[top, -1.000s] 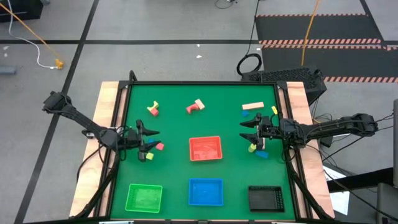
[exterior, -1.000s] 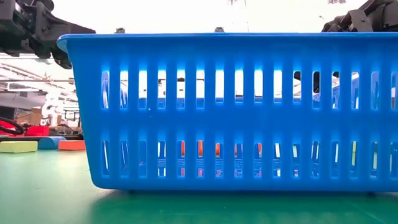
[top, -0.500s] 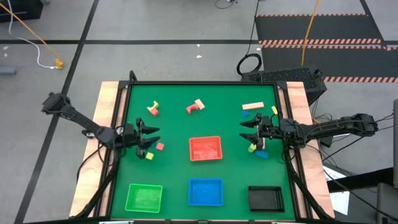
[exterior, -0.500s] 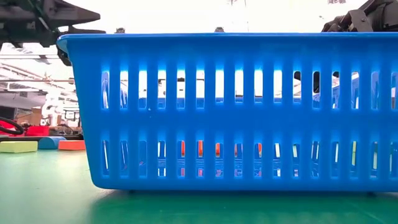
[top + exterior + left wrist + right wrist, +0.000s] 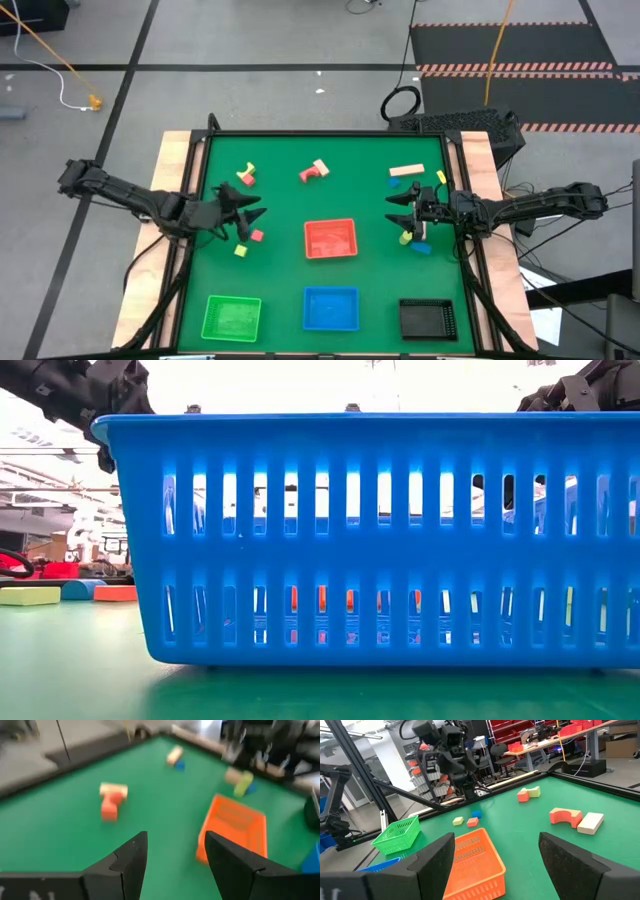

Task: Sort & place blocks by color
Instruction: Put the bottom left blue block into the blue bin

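Left gripper: your left gripper [image 5: 252,212] hangs over the table's left side, fingers apart, nothing between them.
Right gripper: the right gripper [image 5: 397,209] waits at the right side, fingers spread and empty, beside a yellow-green block [image 5: 405,238] and a blue block [image 5: 421,247].
Blocks: a small red cube [image 5: 257,236] and a yellow cube [image 5: 240,250] lie just below the left gripper; a red-and-yellow pair [image 5: 245,175] and an arch with a tan piece [image 5: 315,170] sit farther back; a tan bar [image 5: 406,171] lies back right.
Trays: red tray [image 5: 330,239] at centre; green tray [image 5: 232,317], blue tray [image 5: 331,308] and black tray [image 5: 427,318] along the front edge.
Step in hand: probably picking the red cube.
Advice: centre your fingers over the red cube alone, come straight down, and keep clear of the yellow cube near it.
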You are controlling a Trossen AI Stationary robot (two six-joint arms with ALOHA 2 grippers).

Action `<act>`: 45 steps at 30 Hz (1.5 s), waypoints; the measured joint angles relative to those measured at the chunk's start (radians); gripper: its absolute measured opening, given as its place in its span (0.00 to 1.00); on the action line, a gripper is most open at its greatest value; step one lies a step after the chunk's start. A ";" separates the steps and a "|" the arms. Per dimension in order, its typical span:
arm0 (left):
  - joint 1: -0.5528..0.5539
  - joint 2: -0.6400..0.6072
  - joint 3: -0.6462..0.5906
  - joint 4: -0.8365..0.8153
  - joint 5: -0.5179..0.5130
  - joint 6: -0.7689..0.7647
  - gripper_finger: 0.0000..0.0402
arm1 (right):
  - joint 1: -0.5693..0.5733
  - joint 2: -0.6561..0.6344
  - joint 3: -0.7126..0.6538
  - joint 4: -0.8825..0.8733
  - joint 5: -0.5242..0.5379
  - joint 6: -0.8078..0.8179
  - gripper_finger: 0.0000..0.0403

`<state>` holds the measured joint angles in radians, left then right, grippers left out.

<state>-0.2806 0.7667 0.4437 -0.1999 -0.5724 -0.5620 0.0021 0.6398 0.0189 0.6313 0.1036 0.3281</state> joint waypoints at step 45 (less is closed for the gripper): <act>0.118 0.405 0.009 -0.414 0.403 0.255 0.69 | 0.000 0.000 0.000 0.008 0.000 0.000 0.70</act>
<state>-0.1628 1.1717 0.4530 -0.6140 -0.1698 -0.3070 0.0018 0.6399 0.0189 0.6388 0.1036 0.3282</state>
